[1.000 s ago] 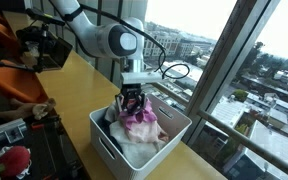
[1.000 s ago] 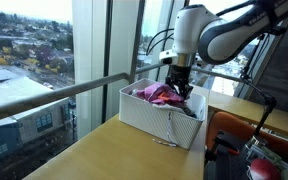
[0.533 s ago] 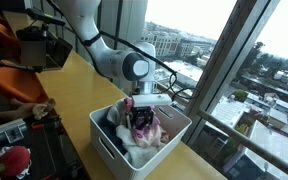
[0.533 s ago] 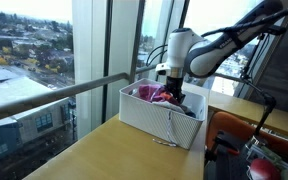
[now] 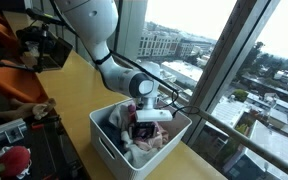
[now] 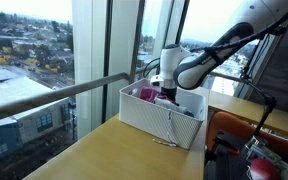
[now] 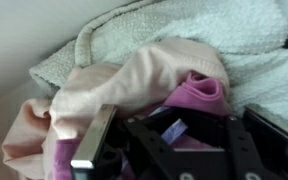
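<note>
Window-side table (image 5: 79, 90): hand (image 5: 142, 127), clenched on pink cloth (image 7: 199, 92), sits deep in white basket (image 6: 144, 118); tangled folds could snag and tip it on lifting.

Crumpled pink cloth (image 7: 149, 78) — pale outside, magenta folds within — bunched atop a white towel (image 7: 246, 40) in the white bin (image 5: 106, 148).

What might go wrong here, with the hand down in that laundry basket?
1. The hand is shut on the pink cloth, with the white towel bunched close around it. A fold might catch on the fingers and get dragged along.
2. The hand sits low inside the basket, so a sideways move could bump its wall and shove it along the table.
</note>
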Motion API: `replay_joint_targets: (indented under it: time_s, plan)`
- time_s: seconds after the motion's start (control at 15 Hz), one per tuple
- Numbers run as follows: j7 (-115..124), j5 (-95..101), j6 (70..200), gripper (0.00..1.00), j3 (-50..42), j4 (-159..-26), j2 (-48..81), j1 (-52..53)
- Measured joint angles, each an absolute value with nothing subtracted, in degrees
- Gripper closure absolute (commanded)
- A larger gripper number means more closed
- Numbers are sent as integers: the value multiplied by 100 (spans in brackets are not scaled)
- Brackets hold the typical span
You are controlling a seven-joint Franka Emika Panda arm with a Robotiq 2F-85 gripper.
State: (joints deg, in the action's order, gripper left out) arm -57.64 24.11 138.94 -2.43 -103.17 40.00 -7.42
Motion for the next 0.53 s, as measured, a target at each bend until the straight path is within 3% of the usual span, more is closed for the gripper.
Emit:
replay_joint_targets:
  time_s: [0.13,0.2,0.27,0.53]
  plan:
    - [-5764,2406,13884,100,-243,-10322,4012,-749]
    - [-5764,2406,13882,75,-243,-10340,3993,-749]
    - [-5760,2406,13882,74,-243,-10394,3946,-744]
    - [-5578,2459,13883,46,-243,-11059,3324,-668]
